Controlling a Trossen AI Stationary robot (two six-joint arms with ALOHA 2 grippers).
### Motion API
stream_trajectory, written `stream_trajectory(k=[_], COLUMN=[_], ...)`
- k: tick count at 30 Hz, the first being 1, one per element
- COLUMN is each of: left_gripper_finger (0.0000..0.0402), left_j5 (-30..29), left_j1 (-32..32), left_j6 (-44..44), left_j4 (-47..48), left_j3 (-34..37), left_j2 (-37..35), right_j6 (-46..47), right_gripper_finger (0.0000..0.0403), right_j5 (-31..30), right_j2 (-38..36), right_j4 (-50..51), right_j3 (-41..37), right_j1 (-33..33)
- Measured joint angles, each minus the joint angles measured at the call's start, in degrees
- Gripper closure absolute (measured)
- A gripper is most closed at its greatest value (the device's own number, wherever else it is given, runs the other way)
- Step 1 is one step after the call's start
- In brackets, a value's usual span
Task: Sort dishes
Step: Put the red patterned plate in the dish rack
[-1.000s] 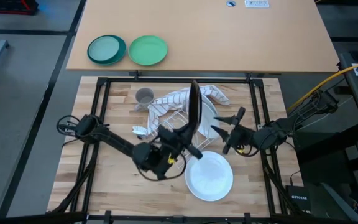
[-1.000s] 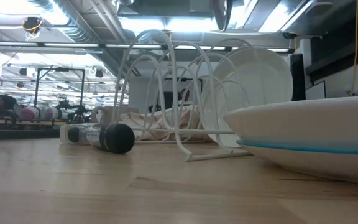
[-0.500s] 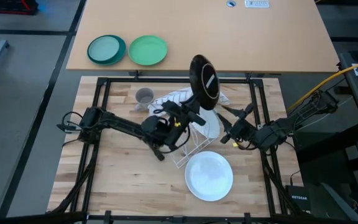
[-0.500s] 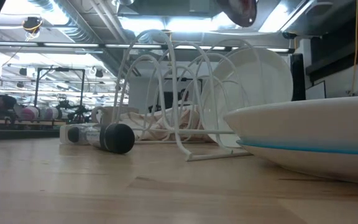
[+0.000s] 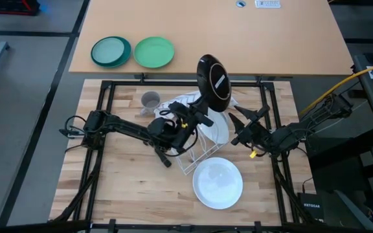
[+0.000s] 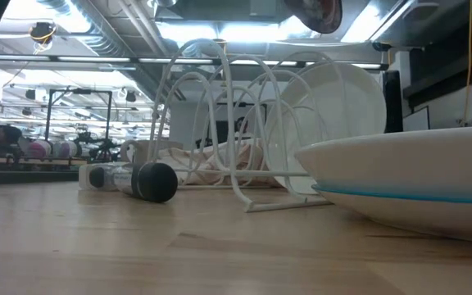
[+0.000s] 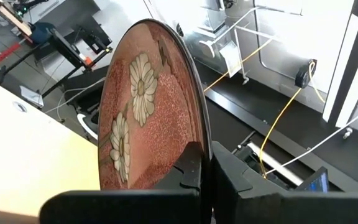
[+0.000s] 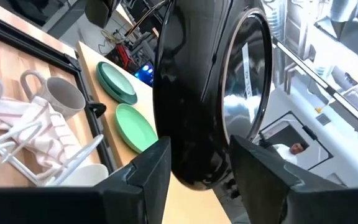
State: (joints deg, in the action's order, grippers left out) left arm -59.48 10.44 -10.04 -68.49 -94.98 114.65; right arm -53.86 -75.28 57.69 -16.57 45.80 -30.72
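My left gripper (image 5: 196, 116) is shut on the red-flowered plate with the black back (image 5: 214, 77), held up on edge above the white wire rack (image 5: 194, 147); its red face shows in the left wrist view (image 7: 145, 124) and at the top of the low view (image 6: 314, 12). My right gripper (image 5: 246, 120) is open just right of the rack. In its wrist view its fingers (image 8: 143, 177) stand on either side of the plate's black back (image 8: 197, 93); I cannot tell that they touch it. A white plate (image 5: 219, 126) stands in the rack. A grey cup (image 5: 150, 101) stands at the far left. My left gripper pinches the flowered plate's rim (image 7: 199, 146) at its lower edge between its two fingers, one on the flowered face and one on the black back. The fingers come from below, slanting up. The plate stands upright on edge above the fingers, lifted clear of the rack.
A white plate (image 5: 217, 183) lies near the front, stacked on a light blue one (image 6: 408, 195). A striped cloth (image 5: 177, 103) lies behind the rack. A teal plate (image 5: 111, 52) and a green plate (image 5: 154, 52) lie on the far table. A dark roller (image 6: 150, 180) lies left of the rack.
My left gripper has gone up and toward the table's far edge with the flowered plate. The plate has been raised further above the rack and turned, so that its black back now shows from above instead of its thin edge.
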Motion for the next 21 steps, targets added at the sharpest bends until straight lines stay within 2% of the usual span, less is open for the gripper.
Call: stream_trajectory(k=[9, 13, 15, 21], left_gripper_finger=[0.0401, 0.0401, 0.0401, 0.0401], left_j5=[0.3, 3.2, 4.9, 5.6], left_j1=[-1.3, -2.4, -2.9, -3.5], left_j6=[-1.8, -3.6, -6.9, -6.6], left_j4=[-0.2, -1.1, -1.3, -0.8], left_j3=[0.0, -0.9, -1.2, -1.4], left_j2=[-0.1, -0.1, -0.4, -0.4], right_j6=[-0.5, -1.1, -2.3, -9.7], right_gripper_finger=[0.0233, 0.0233, 0.0233, 0.0233], right_j5=[-0.2, 0.2, 1.0, 2.2], right_j2=[0.0, 0.0, 0.0, 0.0], right_j4=[-0.3, -0.4, -0.4, -3.6], right_j3=[0.0, 0.0, 0.0, 0.0], right_j1=[0.0, 0.0, 0.0, 2.1])
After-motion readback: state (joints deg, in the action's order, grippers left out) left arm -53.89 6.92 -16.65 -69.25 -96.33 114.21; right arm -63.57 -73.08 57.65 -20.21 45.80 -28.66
